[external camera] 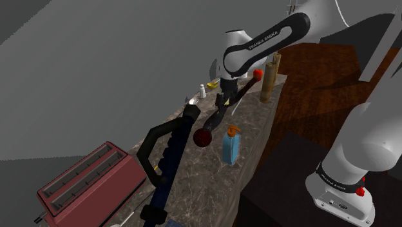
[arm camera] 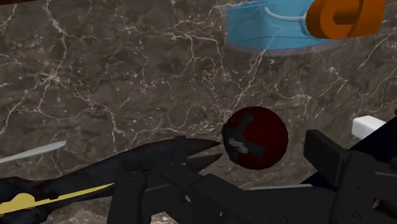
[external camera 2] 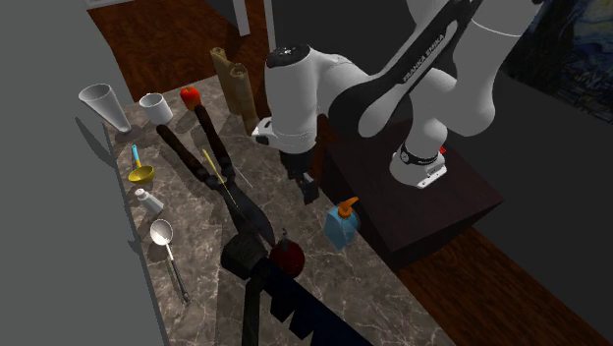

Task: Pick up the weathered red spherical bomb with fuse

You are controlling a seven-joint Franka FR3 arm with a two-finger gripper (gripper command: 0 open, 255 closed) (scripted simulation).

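Observation:
The bomb (external camera: 203,137) is a dark red ball with a small dark fuse cap, lying on the marble counter (external camera: 251,122) beside the black long-handled shears (external camera: 169,145). It also lies near the counter's front in the second exterior view, where the bomb (external camera 2: 287,258) lies by the tips of the shears' blades. My gripper (external camera: 222,103) hangs above the counter, short of the bomb and apart from it. In the wrist view the bomb (arm camera: 257,137) lies ahead between the two black fingers, which stand apart; the gripper (arm camera: 252,153) is open and holds nothing.
A blue soap dispenser (external camera 2: 342,224) with an orange pump stands close beside the bomb. A red toaster (external camera: 90,184) sits at the counter's near end. Two white cups (external camera 2: 103,101), a yellow scoop (external camera 2: 140,172), a ladle (external camera 2: 162,233) and brown rolls (external camera 2: 234,86) lie farther along.

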